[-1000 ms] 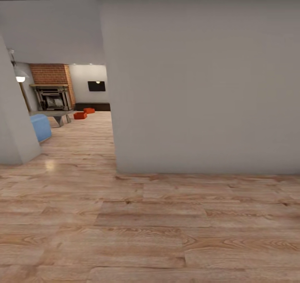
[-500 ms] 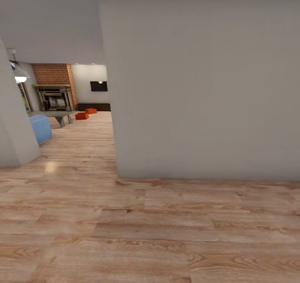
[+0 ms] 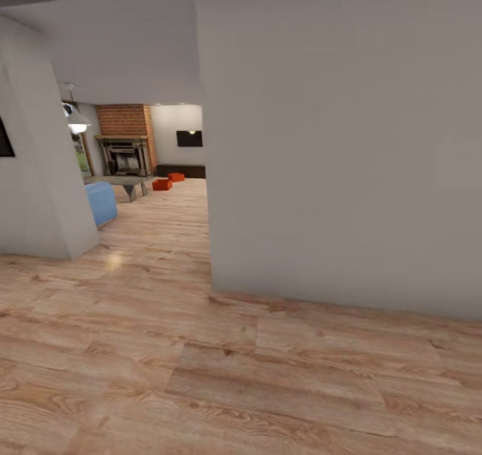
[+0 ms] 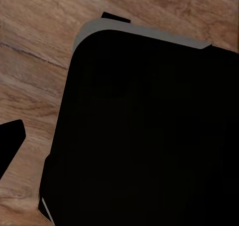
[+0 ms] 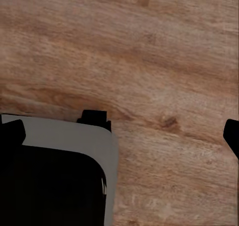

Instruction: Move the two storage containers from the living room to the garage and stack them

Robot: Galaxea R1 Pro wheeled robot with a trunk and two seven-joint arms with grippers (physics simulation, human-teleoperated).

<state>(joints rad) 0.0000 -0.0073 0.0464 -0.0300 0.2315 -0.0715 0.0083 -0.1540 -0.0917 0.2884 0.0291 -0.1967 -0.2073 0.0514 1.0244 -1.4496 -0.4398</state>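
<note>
- Your left gripper's state can't be told: its wrist camera looks down at the plank floor point(image 4: 35, 61) past a big black body point(image 4: 149, 136), and only a dark tip point(image 4: 10, 138) pokes in at the frame edge.
- Your right gripper is just as unclear; its camera shows more planks, a grey-edged black part point(image 5: 55, 176) and a dark sliver point(image 5: 232, 133) at the frame edge. Neither carries anything that you can see.
- In the head view, going left to right: a grey wall corner point(image 3: 40, 173) stands at the left, then the opening into the living room with a hanging lamp point(image 3: 77, 125), the blue sofa point(image 3: 102, 202) and the brick fireplace point(image 3: 126, 148).
- The two containers sit far down that opening on the wood floor, the nearer box point(image 3: 161, 184) just left of the farther box point(image 3: 176, 177), close together. They are too small here to read their long axes.
- A broad grey wall point(image 3: 348, 147) takes up the right.
- The boxes lie ahead and left of you, well apart from both arms, so the left arm is probably the nearer one. Steer left around the wall edge and drive in before any reach.
</note>
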